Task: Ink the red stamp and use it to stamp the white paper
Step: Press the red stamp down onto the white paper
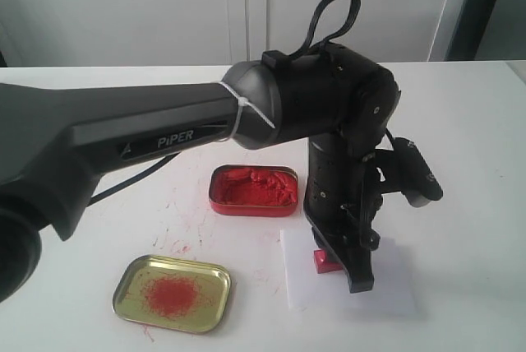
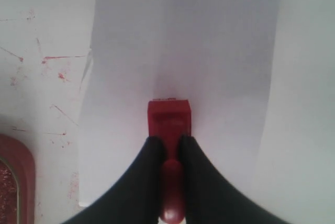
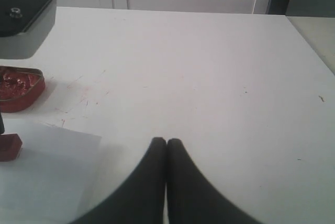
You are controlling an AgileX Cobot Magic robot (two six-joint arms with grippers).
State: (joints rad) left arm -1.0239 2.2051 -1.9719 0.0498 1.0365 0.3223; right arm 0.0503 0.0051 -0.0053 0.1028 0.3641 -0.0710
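The red stamp (image 1: 326, 261) stands with its square base on the white paper (image 1: 394, 288), near the sheet's middle. My left gripper (image 1: 342, 265) reaches down from above and is shut on the stamp's knob handle. In the left wrist view both black fingers (image 2: 149, 153) pinch the handle of the stamp (image 2: 168, 118) over the paper (image 2: 183, 46). My right gripper (image 3: 166, 141) is shut with nothing in it, well above bare table beside the paper (image 3: 47, 174); the stamp (image 3: 9, 147) shows at that view's edge. No imprint is visible on the sheet.
An open red tin of ink paste (image 1: 253, 189) sits behind the paper's left side. A gold tin lid (image 1: 173, 293) smeared with red lies at the front left. Red smudges mark the table between them. The left arm's wrist (image 1: 337, 105) hangs over the paper.
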